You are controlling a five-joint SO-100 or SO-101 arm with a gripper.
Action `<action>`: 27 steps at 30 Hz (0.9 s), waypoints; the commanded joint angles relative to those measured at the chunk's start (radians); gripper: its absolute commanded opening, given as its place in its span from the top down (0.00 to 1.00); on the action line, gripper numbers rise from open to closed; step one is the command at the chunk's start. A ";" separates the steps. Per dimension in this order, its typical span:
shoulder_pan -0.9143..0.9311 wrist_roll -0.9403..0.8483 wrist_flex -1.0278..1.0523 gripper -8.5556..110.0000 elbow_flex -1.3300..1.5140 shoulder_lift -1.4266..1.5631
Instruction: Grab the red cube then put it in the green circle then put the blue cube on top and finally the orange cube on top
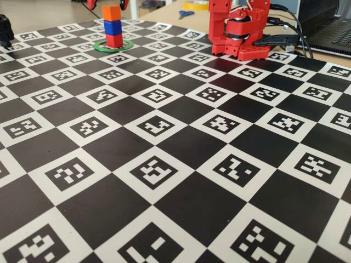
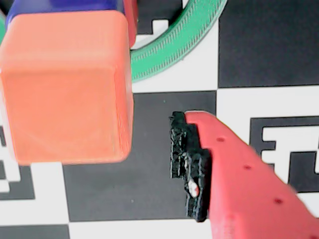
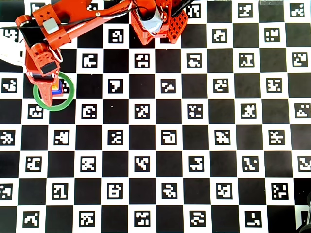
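In the fixed view the red cube (image 1: 114,40) stands inside the green circle (image 1: 104,48), the blue cube (image 1: 113,27) rests on it, and the orange cube (image 1: 111,13) tops the stack. My gripper (image 1: 108,3) hangs just above, open, a fingertip on each side of the orange cube. The wrist view shows the orange cube (image 2: 65,84) close up at left, slivers of the blue cube (image 2: 65,5) and red cube (image 2: 130,20), and the green circle (image 2: 174,40). One black-padded finger (image 2: 192,169) stands apart from the cube. From overhead the gripper (image 3: 46,85) covers most of the stack in the green circle (image 3: 68,102).
The arm's red base (image 1: 241,33) stands at the board's far edge, also in the overhead view (image 3: 155,22). Behind it lie blue scissors (image 1: 185,13), a yellow tape roll (image 1: 196,4) and a laptop (image 1: 334,27). A black object (image 1: 5,30) sits at far left.
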 commanded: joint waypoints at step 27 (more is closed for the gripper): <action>-0.304 0.262 0.061 0.88 0.190 0.535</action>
